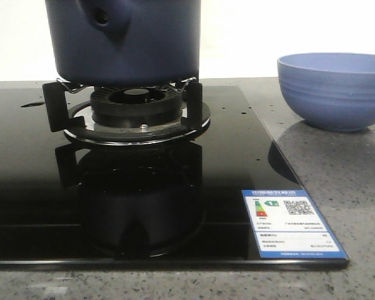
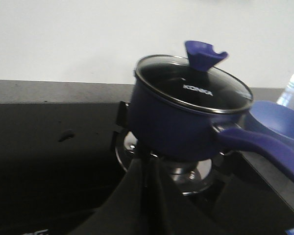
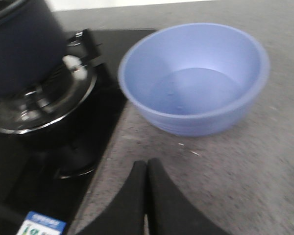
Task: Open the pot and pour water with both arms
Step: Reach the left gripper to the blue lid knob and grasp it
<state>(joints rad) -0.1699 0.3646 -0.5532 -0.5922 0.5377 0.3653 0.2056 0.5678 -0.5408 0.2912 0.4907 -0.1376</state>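
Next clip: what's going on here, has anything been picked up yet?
Nothing is held yet. The pot sits on the stove burner with its glass lid still on. The bowl stands empty on the counter beside the stove. The left gripper is shut and empty, pointed at the pot; the right gripper is shut and empty too, in front of the bowl. Neither touches anything, so opening and pouring are not yet begun.

Light blue bowl (image 1: 334, 90) on grey counter (image 1: 337, 169); seemingly empty; black hob (image 1: 131, 206) beside.
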